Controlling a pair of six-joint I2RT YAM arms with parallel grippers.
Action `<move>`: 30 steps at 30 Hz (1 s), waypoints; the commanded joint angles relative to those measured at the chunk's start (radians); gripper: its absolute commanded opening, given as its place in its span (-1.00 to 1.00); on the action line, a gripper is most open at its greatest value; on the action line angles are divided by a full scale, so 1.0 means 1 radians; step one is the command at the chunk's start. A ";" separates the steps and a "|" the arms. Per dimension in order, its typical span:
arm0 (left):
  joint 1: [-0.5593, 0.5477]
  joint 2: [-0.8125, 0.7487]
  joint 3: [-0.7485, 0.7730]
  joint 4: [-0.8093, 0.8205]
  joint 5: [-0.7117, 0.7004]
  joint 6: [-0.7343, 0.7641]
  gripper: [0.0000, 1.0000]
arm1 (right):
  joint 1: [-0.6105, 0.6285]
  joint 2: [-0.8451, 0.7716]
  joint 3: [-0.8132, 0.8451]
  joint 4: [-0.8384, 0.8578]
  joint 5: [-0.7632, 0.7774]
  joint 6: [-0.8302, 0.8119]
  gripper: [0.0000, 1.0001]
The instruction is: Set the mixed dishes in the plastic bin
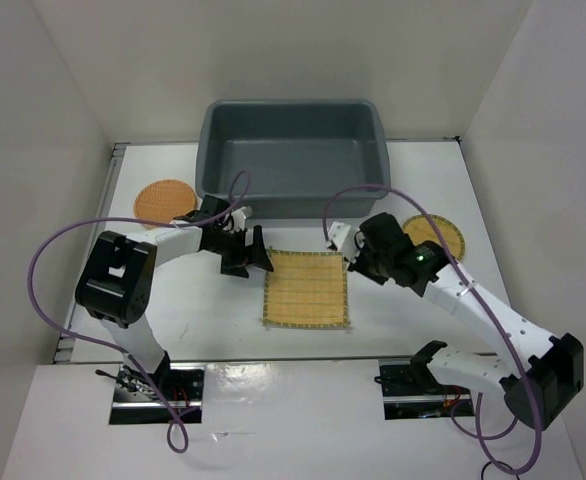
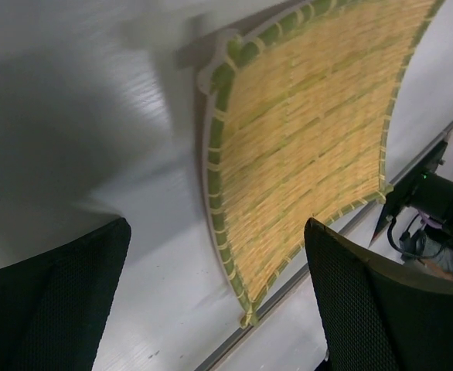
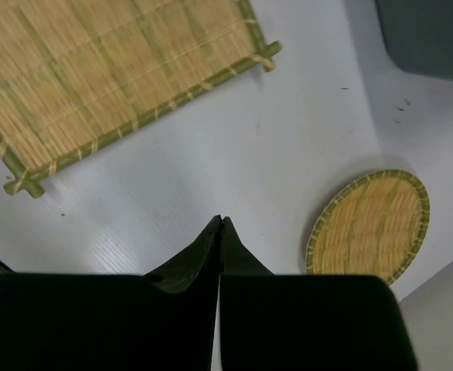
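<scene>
Bamboo slat mat (image 1: 306, 289) lies flat before the grey plastic bin (image 1: 293, 160), seen from above. Left wrist: left gripper (image 2: 217, 232) spread wide at its edge; best to hook one finger under. Right wrist: right gripper (image 3: 220, 232) pinched together, empty, near a woven disc (image 3: 369, 228).

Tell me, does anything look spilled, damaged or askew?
Nothing stands out: the slat mat, the left woven disc and the right woven disc lie flat on the table; the grey bin stands upright.
</scene>
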 commanded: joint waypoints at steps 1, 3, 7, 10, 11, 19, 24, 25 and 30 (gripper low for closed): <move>-0.035 0.011 -0.036 0.048 0.031 -0.009 1.00 | 0.040 0.005 -0.042 0.123 0.071 -0.143 -0.98; -0.049 -0.028 -0.036 0.012 0.015 -0.019 1.00 | 0.040 0.038 -0.054 0.161 0.025 -0.167 -1.00; -0.083 -0.133 -0.057 -0.042 -0.074 -0.042 1.00 | 0.040 0.118 -0.054 0.193 -0.052 -0.198 -1.00; -0.106 -0.224 -0.097 -0.053 -0.114 -0.085 1.00 | 0.049 0.140 -0.045 0.193 -0.086 -0.209 -1.00; -0.115 -0.259 -0.106 -0.041 -0.114 -0.098 1.00 | 0.062 0.140 -0.045 0.193 -0.086 -0.209 -1.00; -0.178 -0.256 -0.252 0.031 -0.104 -0.108 1.00 | 0.071 0.179 -0.072 0.193 -0.084 -0.268 -1.00; -0.178 -0.221 -0.286 0.110 -0.081 -0.099 1.00 | 0.071 0.189 -0.091 0.231 -0.081 -0.269 -1.00; -0.178 -0.209 -0.286 0.130 -0.072 -0.099 1.00 | 0.071 0.189 -0.100 0.232 -0.081 -0.269 -1.00; -0.187 -0.137 -0.296 0.182 -0.038 -0.123 1.00 | 0.071 0.189 -0.132 0.232 -0.090 -0.259 -1.00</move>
